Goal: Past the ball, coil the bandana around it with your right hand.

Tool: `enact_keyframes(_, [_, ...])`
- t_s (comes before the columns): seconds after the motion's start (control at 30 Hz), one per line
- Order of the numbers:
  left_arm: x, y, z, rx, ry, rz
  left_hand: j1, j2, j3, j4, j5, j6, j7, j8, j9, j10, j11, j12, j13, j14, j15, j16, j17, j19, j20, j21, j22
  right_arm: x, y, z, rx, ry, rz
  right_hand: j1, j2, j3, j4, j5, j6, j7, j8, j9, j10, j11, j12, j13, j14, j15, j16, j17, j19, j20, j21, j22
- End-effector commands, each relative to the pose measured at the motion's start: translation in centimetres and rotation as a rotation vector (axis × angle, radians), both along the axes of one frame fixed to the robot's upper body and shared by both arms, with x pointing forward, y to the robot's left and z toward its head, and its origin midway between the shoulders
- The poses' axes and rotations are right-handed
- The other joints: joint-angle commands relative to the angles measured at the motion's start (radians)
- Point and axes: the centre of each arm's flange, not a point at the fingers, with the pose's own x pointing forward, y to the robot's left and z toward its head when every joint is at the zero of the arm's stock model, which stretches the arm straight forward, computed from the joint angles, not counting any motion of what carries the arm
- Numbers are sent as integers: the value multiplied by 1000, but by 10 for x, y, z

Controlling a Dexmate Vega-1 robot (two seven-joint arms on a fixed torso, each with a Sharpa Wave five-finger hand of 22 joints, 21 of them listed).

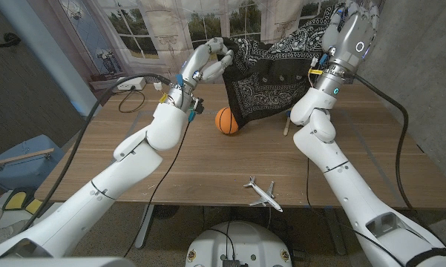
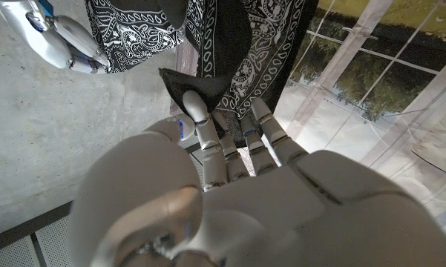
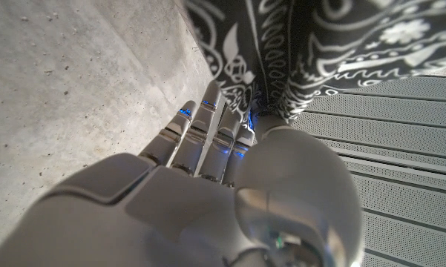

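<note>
Head view: both hands, left (image 1: 208, 63) and right (image 1: 349, 30), hold limp paisley bandana (image 1: 271, 70) above round orange ball (image 1: 225, 120)

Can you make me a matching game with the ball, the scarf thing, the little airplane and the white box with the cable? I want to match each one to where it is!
Things:
1. ball
2. bandana
3. toy airplane
4. white box

Places:
A. near the table's front edge
B. held up in the air by both hands
C. at the table's far left corner
D. on the table, under the hanging cloth's edge

Pairs: 1-D, 2-B, 3-A, 4-C
</note>
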Motion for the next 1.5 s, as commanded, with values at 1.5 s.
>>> enact_keyframes(1.5, [-174,33,-14,-302,-193,467,-10,-46,23,-2,42,53,-55,31,-9,9,-15,29,29,4,-45,-37,22,-55,32,44,-32,-38,-26,25,-378,535,674,10,8,0,4,3,-5,-2,283,-3,-20,9,9,11,-25,-152,-28,26,-5,9,4,4])
